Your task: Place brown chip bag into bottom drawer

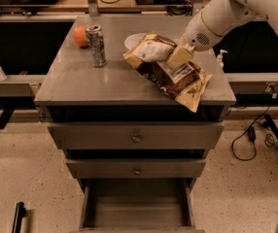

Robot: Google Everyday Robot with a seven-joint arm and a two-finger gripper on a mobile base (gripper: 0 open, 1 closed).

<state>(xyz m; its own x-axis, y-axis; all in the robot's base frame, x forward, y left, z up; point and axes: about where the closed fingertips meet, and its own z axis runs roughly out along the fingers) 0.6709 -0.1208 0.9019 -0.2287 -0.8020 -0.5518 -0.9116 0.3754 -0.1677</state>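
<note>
The brown chip bag (178, 79) lies on the right half of the cabinet top, crumpled, with its lower corner hanging over the front edge. Its upper left end bulges up, white label showing, and covers part of the white bowl (131, 40). My gripper (180, 56) comes down from the upper right and presses onto the middle of the bag. The bottom drawer (136, 203) is pulled out below the two shut upper drawers, and its grey inside is bare.
A silver drink can (96, 45) stands at the left of the cabinet top (80, 81), with an orange fruit (80, 35) behind it. A small bottle (220, 58) stands to the right, beside the arm. Cables and a stand leg lie on the floor at right.
</note>
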